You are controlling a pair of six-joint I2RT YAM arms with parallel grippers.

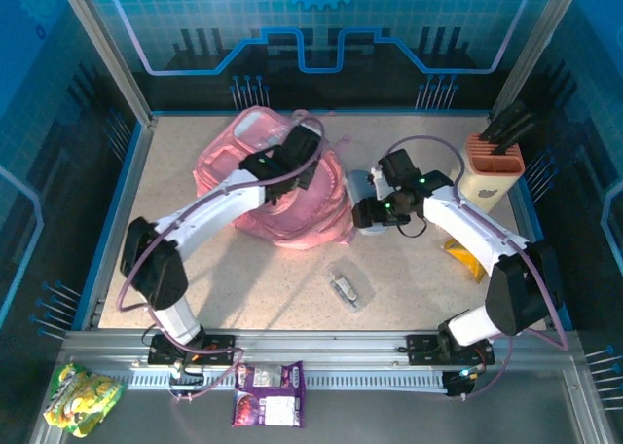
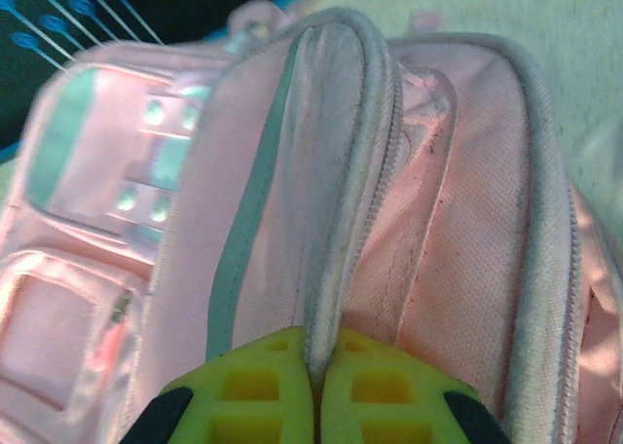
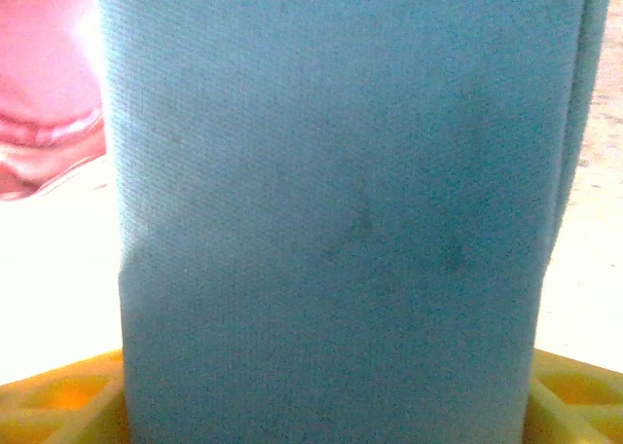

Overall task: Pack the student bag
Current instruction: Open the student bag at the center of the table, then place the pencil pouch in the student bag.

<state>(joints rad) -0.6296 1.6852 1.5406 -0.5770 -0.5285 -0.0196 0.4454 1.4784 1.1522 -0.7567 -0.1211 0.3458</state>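
Observation:
The student bag (image 1: 321, 205), soft and pink with pale panels, lies at the back middle of the table. My left gripper (image 1: 295, 171) holds up its edge. In the left wrist view the yellow-green fingers (image 2: 263, 386) are shut on a raised zip-edged fold of the bag (image 2: 341, 171). My right gripper (image 1: 364, 210) sits just right of the bag, with its fingers on either side of a grey-blue fabric pencil case (image 1: 357, 184). In the right wrist view the case (image 3: 331, 171) spans the whole gap between the yellow fingers (image 3: 58, 405), with the bag (image 3: 49, 74) pink at the upper left.
An orange and cream holder (image 1: 492, 166) with black handles stands at the back right. A yellow packet (image 1: 465, 254) lies by the right arm and a small clear packet (image 1: 348, 288) at the front middle. A green snack bag (image 1: 83, 395) and a purple packet (image 1: 268, 393) lie off the table's near edge.

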